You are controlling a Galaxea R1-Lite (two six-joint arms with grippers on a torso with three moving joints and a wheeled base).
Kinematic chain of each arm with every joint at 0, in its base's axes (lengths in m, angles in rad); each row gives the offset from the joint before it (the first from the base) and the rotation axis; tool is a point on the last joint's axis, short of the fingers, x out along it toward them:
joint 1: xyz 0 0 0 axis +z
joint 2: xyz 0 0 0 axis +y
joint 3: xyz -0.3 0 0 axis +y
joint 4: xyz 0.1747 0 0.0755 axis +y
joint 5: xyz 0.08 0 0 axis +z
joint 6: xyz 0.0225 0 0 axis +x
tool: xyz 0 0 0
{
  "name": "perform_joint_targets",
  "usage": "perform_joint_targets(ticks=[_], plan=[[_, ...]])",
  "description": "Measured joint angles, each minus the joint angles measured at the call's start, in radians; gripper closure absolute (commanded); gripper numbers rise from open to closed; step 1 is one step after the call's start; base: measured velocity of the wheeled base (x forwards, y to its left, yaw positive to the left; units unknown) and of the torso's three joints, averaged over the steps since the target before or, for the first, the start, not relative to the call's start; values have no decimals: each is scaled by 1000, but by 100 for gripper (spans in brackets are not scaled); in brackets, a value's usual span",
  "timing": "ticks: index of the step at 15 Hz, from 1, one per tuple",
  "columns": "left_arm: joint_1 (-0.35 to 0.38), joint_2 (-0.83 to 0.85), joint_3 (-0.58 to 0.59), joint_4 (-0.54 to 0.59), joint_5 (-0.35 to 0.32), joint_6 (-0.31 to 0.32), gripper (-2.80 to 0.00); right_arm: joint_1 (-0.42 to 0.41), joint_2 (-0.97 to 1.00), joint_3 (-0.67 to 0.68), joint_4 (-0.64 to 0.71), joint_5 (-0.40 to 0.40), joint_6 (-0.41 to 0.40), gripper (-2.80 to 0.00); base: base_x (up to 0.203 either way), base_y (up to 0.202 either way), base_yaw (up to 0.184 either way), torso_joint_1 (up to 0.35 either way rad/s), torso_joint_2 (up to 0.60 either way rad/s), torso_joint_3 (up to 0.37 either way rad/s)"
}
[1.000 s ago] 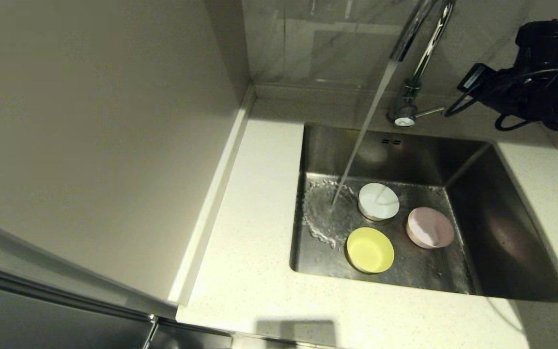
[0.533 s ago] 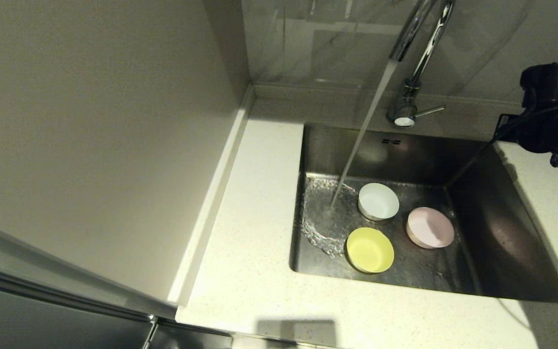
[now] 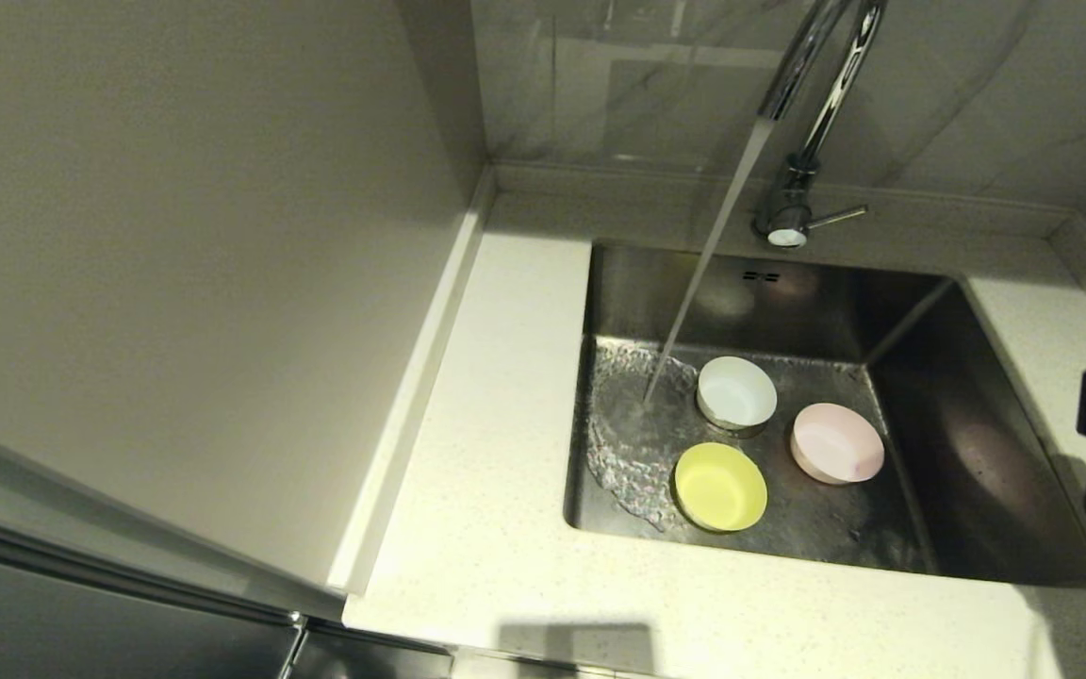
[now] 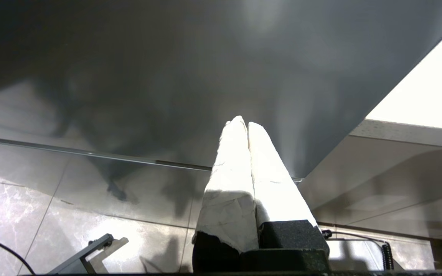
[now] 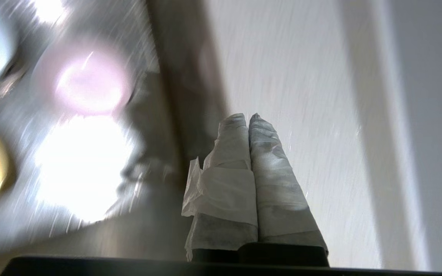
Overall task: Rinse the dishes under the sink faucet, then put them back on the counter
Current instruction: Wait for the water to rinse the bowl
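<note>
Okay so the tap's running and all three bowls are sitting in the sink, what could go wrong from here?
1. The water stream lands on the sink floor beside the white bowl, so no bowl gets rinsed unless moved.
2. The yellow bowl and pink bowl sit close together; reaching in could knock a neighbour.
3. The right gripper is shut and must open first.

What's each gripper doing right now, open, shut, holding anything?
Left gripper: shut, holding nothing, parked away from the sink.
Right gripper: shut, holding nothing, over the counter beside the sink.
</note>
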Motion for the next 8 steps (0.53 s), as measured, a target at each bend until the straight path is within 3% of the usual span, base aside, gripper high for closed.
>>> perform_joint_targets(ticks=[5, 8], plan=[[0, 0, 0, 0, 0, 0, 0, 1, -549, 448, -25, 267, 24, 0, 0, 0, 0, 0, 0, 0], [0, 0, 0, 0, 0, 0, 0, 0, -884, 644, -38, 334, -4, 0, 0, 0, 0, 0, 0, 0]])
